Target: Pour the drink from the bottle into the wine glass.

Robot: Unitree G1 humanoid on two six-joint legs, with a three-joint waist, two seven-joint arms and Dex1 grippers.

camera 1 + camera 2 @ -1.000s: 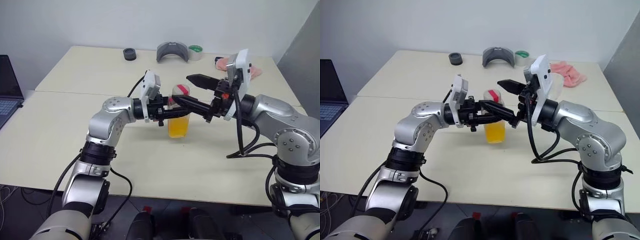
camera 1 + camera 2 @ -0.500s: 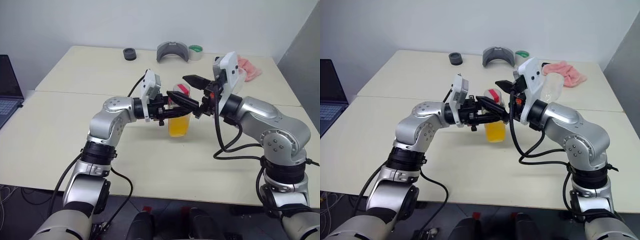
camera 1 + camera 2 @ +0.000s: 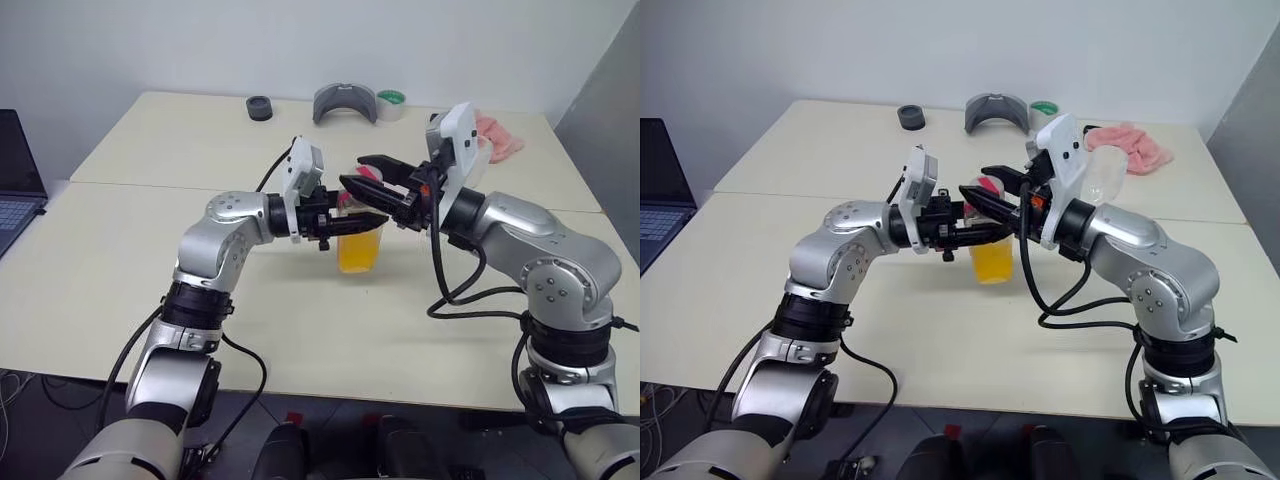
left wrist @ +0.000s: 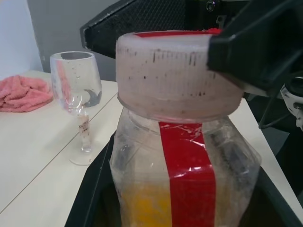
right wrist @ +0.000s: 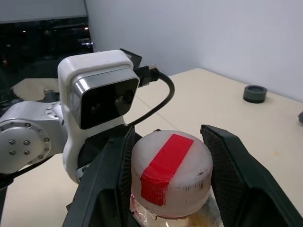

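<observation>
The bottle (image 3: 358,248) is held up over the middle of the table (image 3: 150,300), its lower half holding the orange-yellow drink (image 3: 358,256). My left gripper (image 3: 350,222) reaches in level from the left and is shut on the bottle's body. My right gripper (image 3: 352,172) comes from the right at cap height. Its two fingers lie against either side of the pinkish-white cap (image 5: 171,179), which has a red tape strip across it. The wine glass (image 4: 75,85) stands upright and empty behind my right wrist, partly hidden in the eye views (image 3: 1103,180).
A pink cloth (image 3: 1132,145) lies at the back right. A grey curved object (image 3: 997,110), a tape roll (image 3: 1043,107) and a small black round thing (image 3: 910,118) sit along the far edge. A laptop (image 3: 655,190) is at far left.
My right gripper's fingers have narrowed from wide open to lying around the bottle's cap, and its forearm has swung in. The left gripper and the bottle have stayed put.
</observation>
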